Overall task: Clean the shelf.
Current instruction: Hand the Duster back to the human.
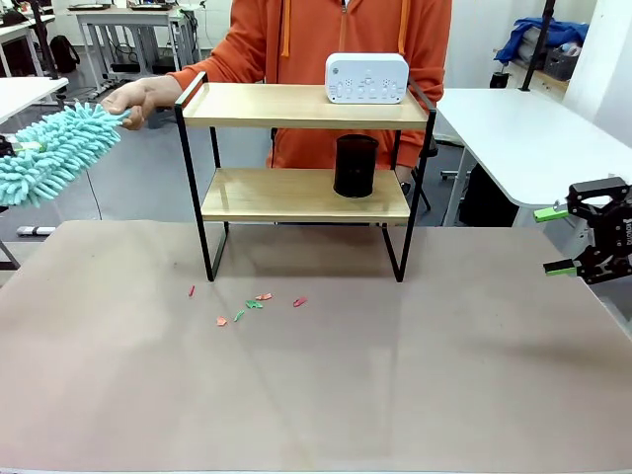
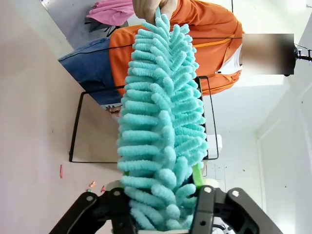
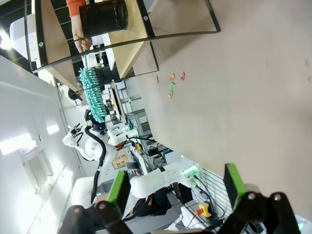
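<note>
Brown table surface (image 1: 326,395) fills the lower frame, bare but for small coloured scraps (image 1: 252,304) left of centre. Behind them, upper centre, stands the shelf (image 1: 301,178), a white device (image 1: 366,77) on its top board and a black cup (image 1: 355,165) on the lower; both would block a sweeping pass. At upper left a person's hand (image 1: 138,99) grips one end of the turquoise duster (image 1: 54,153), apparently passing it between hand and robot. The left gripper (image 2: 161,207) straddles the duster's other end, jaws spread. At the right edge the right gripper (image 1: 573,240) hangs released, holding nothing.
</note>
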